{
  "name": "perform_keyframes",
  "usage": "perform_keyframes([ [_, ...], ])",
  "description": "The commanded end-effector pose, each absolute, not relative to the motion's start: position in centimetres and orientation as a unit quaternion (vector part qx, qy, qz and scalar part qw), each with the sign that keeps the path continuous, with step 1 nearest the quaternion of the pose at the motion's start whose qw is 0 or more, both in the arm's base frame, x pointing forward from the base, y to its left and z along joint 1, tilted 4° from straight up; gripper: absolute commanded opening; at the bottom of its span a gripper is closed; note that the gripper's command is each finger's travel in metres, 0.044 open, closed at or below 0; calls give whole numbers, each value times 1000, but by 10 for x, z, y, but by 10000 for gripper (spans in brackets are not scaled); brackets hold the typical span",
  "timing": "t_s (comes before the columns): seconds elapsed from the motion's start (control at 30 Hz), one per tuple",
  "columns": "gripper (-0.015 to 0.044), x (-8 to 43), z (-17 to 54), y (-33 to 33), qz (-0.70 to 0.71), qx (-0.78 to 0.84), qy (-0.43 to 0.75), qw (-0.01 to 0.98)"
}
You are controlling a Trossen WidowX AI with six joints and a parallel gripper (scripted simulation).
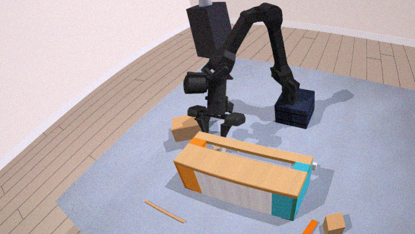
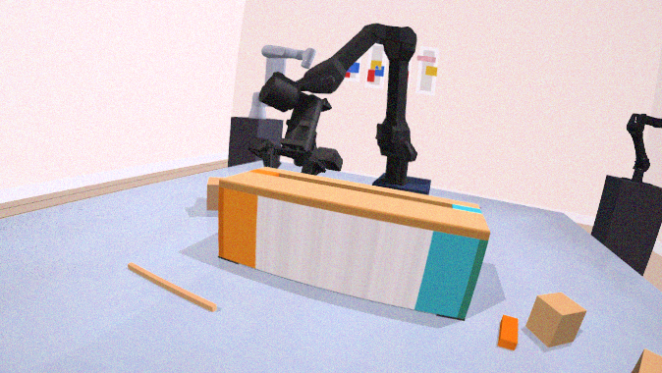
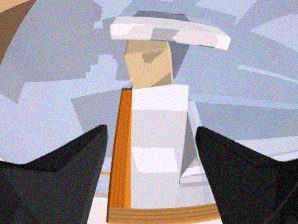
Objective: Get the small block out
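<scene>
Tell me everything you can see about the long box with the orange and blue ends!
The long box stands flat and upright on the blue mat. Its top looks like tan wood, split by a narrow slot running lengthwise. The front is pale and streaky, with an orange band at one end and a teal band at the other. The open end effector hangs just behind the orange end, apparently not touching.
</scene>
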State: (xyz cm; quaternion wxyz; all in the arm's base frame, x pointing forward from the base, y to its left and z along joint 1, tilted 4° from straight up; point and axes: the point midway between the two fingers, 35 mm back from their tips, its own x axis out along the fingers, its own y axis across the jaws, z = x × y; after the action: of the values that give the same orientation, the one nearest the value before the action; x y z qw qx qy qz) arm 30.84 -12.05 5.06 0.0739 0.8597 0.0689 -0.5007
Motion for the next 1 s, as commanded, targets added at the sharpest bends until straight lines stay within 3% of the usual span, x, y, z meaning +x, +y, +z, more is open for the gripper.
perform_keyframes([
  [0.0,285,307,39,-120,-507,857,69,68],
  [0.97,285,312,-7,-124,-507,856,69,68],
])
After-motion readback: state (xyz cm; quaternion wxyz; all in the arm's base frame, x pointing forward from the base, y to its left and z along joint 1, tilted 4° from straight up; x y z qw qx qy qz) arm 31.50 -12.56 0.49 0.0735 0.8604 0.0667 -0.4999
